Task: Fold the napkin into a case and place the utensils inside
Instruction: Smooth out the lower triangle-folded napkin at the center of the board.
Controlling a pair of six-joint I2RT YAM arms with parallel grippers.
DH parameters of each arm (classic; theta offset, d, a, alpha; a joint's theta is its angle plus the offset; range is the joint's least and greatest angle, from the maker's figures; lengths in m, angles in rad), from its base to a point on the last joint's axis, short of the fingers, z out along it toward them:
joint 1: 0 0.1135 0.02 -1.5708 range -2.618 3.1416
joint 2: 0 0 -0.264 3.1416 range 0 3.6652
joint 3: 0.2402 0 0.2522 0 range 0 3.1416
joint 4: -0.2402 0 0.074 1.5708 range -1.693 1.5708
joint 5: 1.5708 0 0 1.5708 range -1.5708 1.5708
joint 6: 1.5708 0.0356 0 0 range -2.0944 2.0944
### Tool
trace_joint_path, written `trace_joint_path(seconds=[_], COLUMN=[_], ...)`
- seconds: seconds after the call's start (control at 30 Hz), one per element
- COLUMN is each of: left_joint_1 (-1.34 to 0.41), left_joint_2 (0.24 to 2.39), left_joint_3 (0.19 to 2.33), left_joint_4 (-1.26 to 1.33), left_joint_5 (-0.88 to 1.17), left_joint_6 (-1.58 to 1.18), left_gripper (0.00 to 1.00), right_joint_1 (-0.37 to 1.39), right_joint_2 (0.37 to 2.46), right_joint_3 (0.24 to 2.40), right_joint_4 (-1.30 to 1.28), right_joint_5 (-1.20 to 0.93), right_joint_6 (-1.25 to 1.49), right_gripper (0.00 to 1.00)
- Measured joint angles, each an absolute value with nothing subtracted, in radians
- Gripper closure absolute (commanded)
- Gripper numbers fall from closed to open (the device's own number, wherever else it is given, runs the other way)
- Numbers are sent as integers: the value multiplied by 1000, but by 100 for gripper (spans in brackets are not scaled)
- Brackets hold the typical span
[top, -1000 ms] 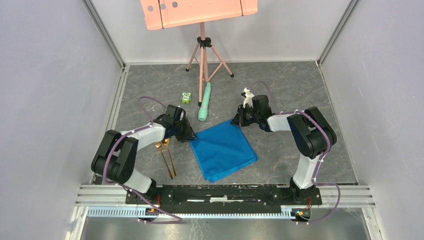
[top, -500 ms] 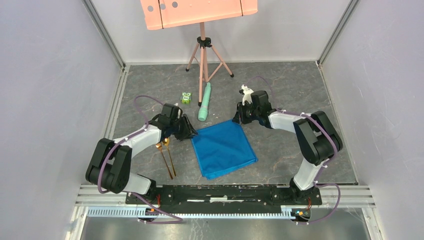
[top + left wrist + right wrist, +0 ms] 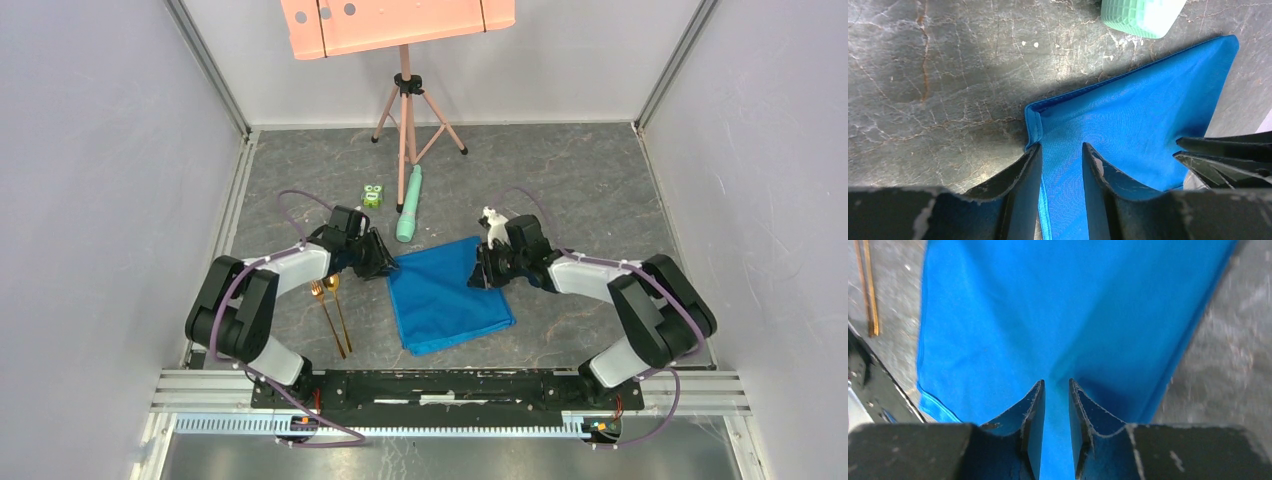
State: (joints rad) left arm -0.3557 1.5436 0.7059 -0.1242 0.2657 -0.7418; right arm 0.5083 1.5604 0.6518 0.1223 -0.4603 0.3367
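Note:
The bright blue napkin point(image 3: 445, 298) lies folded flat on the grey table, a slanted rectangle between the two arms. My left gripper point(image 3: 383, 262) hovers at its left corner; in the left wrist view point(image 3: 1060, 152) the jaws stand apart with flat cloth point(image 3: 1138, 100) beneath them. My right gripper point(image 3: 485, 270) sits over the napkin's right edge; its jaws point(image 3: 1055, 385) show a narrow gap with cloth point(image 3: 1048, 305) lying under it, not pinched. The gold fork and spoon point(image 3: 331, 310) lie side by side left of the napkin, handles toward me, and also show in the right wrist view point(image 3: 868, 290).
A pale green tube point(image 3: 408, 205) lies just beyond the napkin's far left corner, its end close to my left fingers point(image 3: 1140, 15). A small green toy point(image 3: 373, 196) sits left of it. A pink tripod point(image 3: 405, 110) stands at the back. Enclosure walls rise on both sides.
My right gripper has come toward me and over the napkin's right edge. The left gripper shifted slightly farther back. Both pairs of jaws have widened, and the napkin looks a little narrower.

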Motion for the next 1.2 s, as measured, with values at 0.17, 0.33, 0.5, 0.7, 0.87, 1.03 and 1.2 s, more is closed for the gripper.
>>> trace_joint_path(seconds=[0.17, 0.33, 0.5, 0.7, 0.87, 1.03, 1.2], left_joint_1=[-355, -355, -355, -360, -389, -407, -408], left_joint_2=[1502, 1439, 1425, 1425, 1424, 1420, 1385], left_joint_3=[699, 701, 719, 721, 721, 721, 721], left_joint_4=[-158, -197, -208, -216, -216, -216, -224], left_joint_5=[276, 318, 355, 403, 422, 425, 425], left_joint_6=[-740, -739, -739, -739, -739, -739, -739], left_gripper=[48, 44, 40, 39, 39, 39, 39], right_joint_1=[509, 536, 556, 551, 538, 538, 538], right_joint_2=[1441, 1322, 1239, 1169, 1105, 1042, 1059], right_joint_3=[593, 587, 493, 410, 409, 457, 529], right_joint_4=[4, -60, -66, -133, -202, -322, -437], right_joint_5=[-405, -388, -390, -288, -199, -170, -102], right_joint_6=[295, 271, 285, 309, 311, 302, 289], right_gripper=[67, 66, 66, 63, 47, 37, 34])
